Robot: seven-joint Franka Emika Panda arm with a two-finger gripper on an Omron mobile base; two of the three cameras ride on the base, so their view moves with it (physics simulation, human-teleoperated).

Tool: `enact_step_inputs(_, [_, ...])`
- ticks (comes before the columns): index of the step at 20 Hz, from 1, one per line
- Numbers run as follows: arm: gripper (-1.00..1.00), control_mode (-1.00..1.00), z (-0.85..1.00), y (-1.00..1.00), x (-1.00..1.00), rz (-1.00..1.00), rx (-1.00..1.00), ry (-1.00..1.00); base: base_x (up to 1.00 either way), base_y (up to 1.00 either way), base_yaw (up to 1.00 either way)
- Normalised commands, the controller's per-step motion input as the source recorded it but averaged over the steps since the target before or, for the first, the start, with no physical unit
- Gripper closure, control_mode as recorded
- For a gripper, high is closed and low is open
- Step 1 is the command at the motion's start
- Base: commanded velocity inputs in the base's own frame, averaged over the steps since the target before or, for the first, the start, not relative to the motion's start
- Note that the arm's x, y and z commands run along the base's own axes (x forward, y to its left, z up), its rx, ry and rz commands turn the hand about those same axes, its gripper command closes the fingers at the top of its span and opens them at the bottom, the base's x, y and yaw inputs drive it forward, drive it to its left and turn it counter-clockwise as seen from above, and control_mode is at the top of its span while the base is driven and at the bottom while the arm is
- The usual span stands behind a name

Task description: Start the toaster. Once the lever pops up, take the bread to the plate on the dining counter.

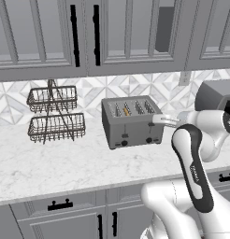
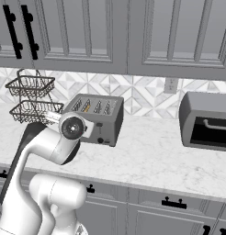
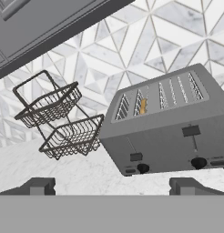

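While the toaster (image 1: 132, 121) sits on the marble wall counter (image 1: 65, 163) against the patterned tiles, the bread (image 3: 142, 106) stands down in its second slot from the left, an orange-brown sliver barely showing above the rim. In the hand view the gripper (image 3: 112, 186) faces the toaster's front from the near side, its two dark fingertips spread wide with nothing between them. Of the two front levers, the left one (image 3: 136, 157) appears low in its slot and the right one (image 3: 190, 131) high. Judging by that, the starting step is either just done or in hand, and I cannot tell which. A two-tier wire basket rack (image 1: 55, 113) stands to the left. Next, the hand probably needs to hold clear until the lever rises, then come over the slot and pinch the thin slice from above.
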Motion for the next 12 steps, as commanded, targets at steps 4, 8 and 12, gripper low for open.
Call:
enact_step_inputs(4, [-1.00,-1.00,0.00,0.00,0.00,0.00,0.00,0.00,0.00,0.00,0.00])
enact_step_inputs(8, [-1.00,-1.00,0.00,0.00,0.00,0.00,0.00,0.00,0.00,0.00,0.00])
enact_step_inputs(12, [-1.00,-1.00,0.00,0.00,0.00,0.00,0.00,0.00,0.00,0.00,0.00])
